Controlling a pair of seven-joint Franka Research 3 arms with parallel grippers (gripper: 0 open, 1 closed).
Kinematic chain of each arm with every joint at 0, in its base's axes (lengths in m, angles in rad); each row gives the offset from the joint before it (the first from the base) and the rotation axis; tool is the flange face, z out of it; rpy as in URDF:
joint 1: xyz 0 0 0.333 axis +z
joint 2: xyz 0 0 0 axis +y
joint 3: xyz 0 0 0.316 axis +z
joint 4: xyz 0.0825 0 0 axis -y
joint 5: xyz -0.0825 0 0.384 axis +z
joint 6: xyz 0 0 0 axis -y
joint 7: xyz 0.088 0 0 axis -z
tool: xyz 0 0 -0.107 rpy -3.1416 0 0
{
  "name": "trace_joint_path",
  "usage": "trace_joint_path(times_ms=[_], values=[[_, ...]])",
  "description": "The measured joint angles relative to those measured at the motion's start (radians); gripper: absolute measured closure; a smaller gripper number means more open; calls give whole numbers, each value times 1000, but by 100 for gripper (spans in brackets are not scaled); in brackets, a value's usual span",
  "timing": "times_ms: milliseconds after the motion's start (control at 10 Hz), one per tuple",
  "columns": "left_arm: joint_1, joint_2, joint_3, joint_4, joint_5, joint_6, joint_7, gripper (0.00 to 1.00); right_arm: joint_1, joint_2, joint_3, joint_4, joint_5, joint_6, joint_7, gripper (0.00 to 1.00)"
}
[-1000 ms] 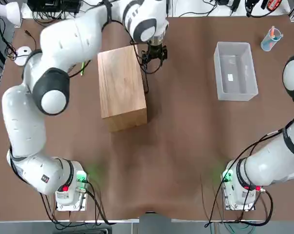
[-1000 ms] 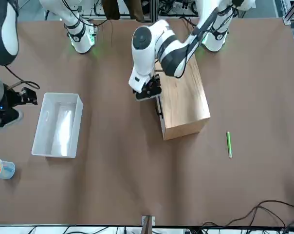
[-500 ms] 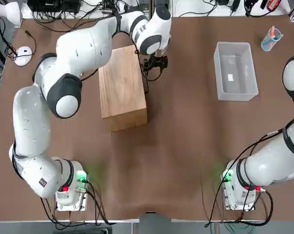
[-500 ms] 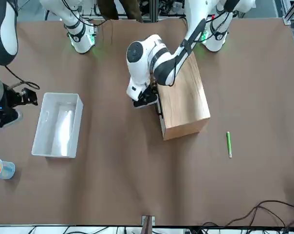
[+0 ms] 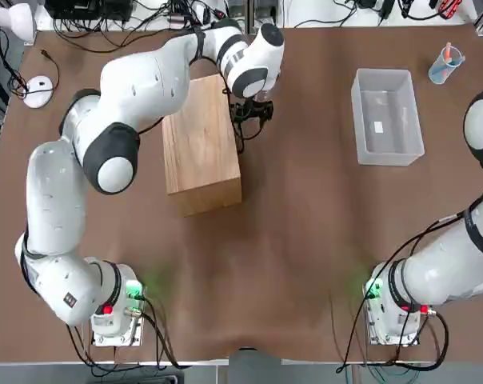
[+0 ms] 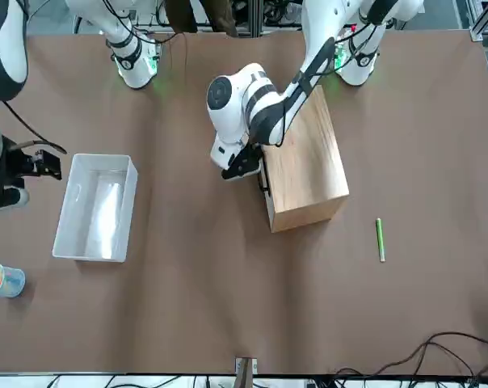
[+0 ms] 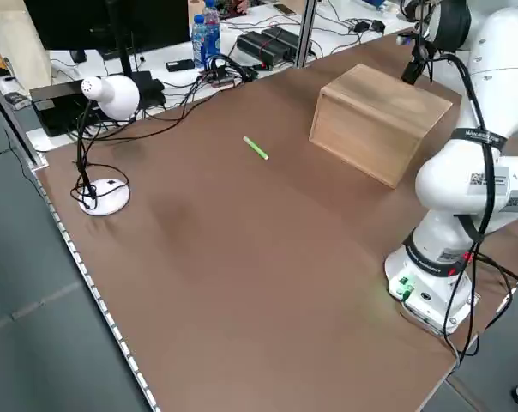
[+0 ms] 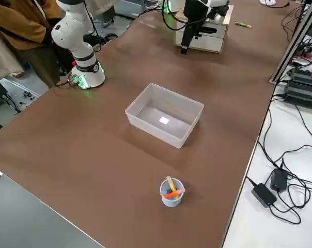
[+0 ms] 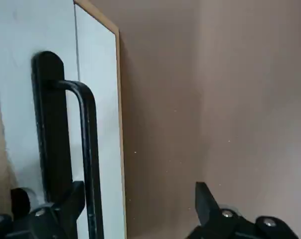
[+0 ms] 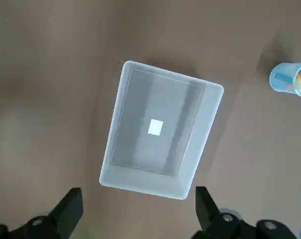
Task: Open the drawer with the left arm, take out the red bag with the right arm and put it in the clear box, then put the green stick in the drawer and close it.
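The drawer (image 5: 239, 132) is shut in the light-wood box (image 5: 200, 144), its thin black bar handle (image 9: 88, 149) on the side that faces the clear box. My left gripper (image 5: 253, 112) stands open at that handle. In the left wrist view the bar lies between the fingers (image 9: 66, 204), close to one of them. The green stick (image 6: 380, 239) lies on the table on the far side of the wooden box from the gripper. The clear box (image 5: 385, 116) holds nothing but its white label. My right gripper (image 10: 138, 206) hangs open beside the clear box (image 10: 160, 129). The red bag is hidden.
A small blue cup (image 5: 445, 64) with pens stands beyond the clear box. A white lamp (image 7: 113, 94) and cables sit at the table's far left corner. A person in a brown jacket (image 8: 16, 31) stands beside the table near the right arm's base.
My left gripper has moved along the drawer front toward the robot and come down at the handle. The right arm has moved a little; the wooden box and the green stick have stayed put.
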Motion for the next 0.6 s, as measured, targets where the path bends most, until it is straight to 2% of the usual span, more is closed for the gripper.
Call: trace_joint_path(times_ms=[400, 600], values=[[-6, 15, 1, 6, 16, 6, -1, 5, -4, 0, -2, 1, 0, 0, 7, 0], [-6, 14, 1, 17, 17, 9, -40, 36, -4, 0, -2, 1, 0, 1, 9, 0]])
